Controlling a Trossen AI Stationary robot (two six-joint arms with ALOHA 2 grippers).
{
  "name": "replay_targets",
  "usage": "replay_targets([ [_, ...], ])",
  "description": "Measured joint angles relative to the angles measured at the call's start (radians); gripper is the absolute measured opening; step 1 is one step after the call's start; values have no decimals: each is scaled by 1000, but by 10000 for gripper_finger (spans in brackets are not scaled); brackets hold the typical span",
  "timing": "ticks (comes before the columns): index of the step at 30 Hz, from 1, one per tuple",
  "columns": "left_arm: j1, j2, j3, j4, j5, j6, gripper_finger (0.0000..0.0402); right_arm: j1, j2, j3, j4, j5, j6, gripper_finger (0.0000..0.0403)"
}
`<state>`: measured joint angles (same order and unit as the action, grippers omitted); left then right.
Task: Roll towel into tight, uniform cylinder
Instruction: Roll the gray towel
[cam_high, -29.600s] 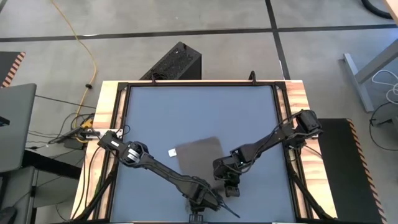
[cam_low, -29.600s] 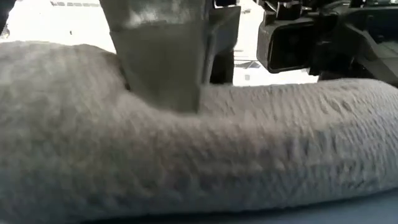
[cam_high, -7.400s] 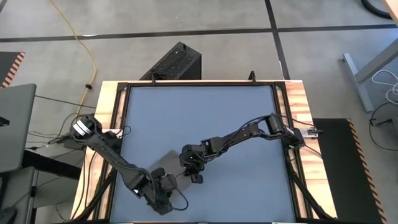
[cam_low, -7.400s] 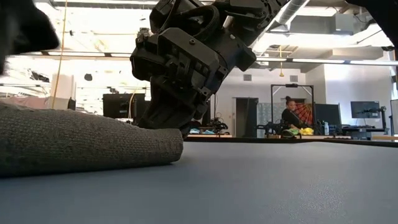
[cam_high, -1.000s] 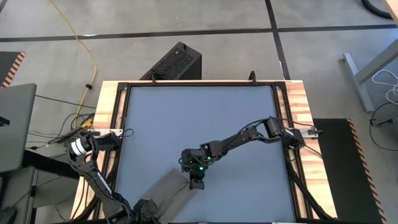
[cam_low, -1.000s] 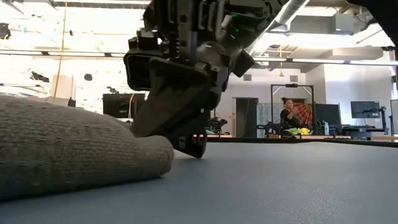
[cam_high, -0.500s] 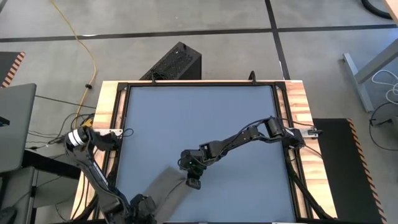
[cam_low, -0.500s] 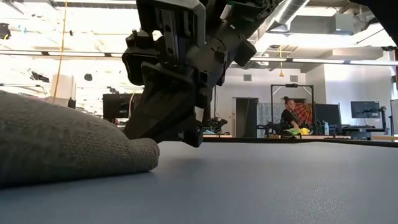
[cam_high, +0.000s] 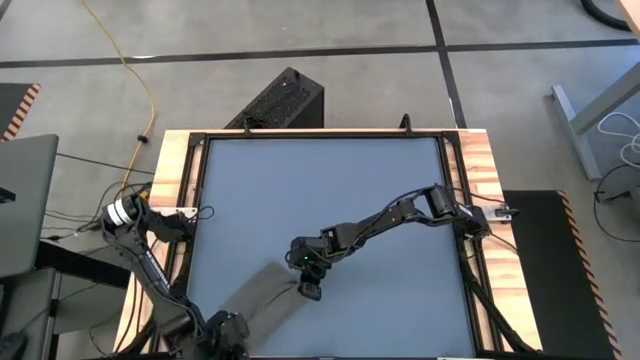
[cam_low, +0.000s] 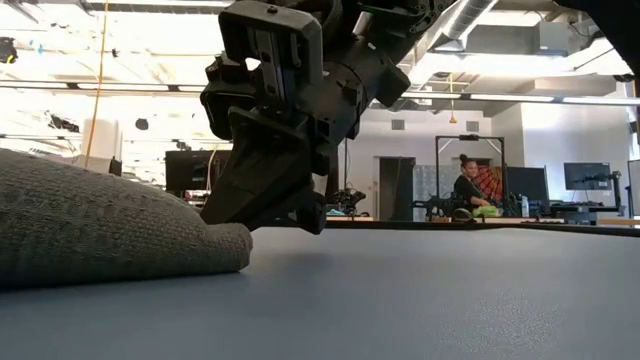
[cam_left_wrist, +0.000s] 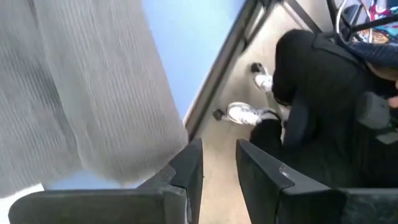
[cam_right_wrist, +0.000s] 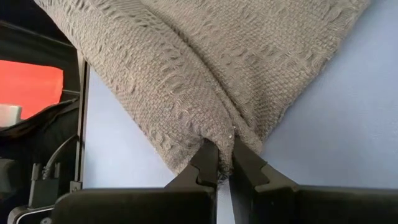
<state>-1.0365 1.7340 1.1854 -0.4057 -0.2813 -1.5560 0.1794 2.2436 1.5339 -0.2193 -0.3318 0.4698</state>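
Note:
The towel (cam_high: 262, 300) is a taupe roll lying slantwise on the blue-grey table near its near edge, left of the middle. My right gripper (cam_high: 310, 291) is shut on the roll's right end, as the right wrist view (cam_right_wrist: 225, 163) and the low view (cam_low: 265, 215) show. My left gripper (cam_high: 228, 330) hangs over the roll's other end at the table's near edge. Its fingers (cam_left_wrist: 219, 168) stand a little apart with only floor between them. The towel (cam_left_wrist: 81, 93) lies just beside them; I cannot tell whether they touch it. My right gripper pinches a bunched fold at the roll's right end (cam_right_wrist: 225, 142) between its two fingers, several layers together. The fingers slant down at it from the table's far right. The roll lies on the table along its whole length (cam_low: 100, 240).
The table's dark frame (cam_left_wrist: 217, 74) runs right beside my left gripper, and a person's legs and shoes (cam_left_wrist: 249, 112) show beyond it. The table's far half (cam_high: 320, 190) is bare tabletop. Another person (cam_low: 468, 185) sits far off in the room.
My left gripper has risen from the roll's near end at the table's near edge. My right gripper has turned at the wrist and is now shut on the roll's right end. That end has shifted a little toward the table's left and lies flatter.

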Motion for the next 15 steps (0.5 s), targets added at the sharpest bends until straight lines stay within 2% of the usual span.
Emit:
replay_targets([
  [5,68,-22,53,-100,-19,135,78,0,0,0,-1,0,-3,34],
  [10,155,-35,112,-282,-195,287,57,0,0,0,-1,0,-5,34],
  [12,201,-34,82,-300,-177,310,45,0,0,0,0,-1,-6,34],
  [15,261,-30,28,-226,-140,379,27,1,0,0,0,-1,-6,34],
])
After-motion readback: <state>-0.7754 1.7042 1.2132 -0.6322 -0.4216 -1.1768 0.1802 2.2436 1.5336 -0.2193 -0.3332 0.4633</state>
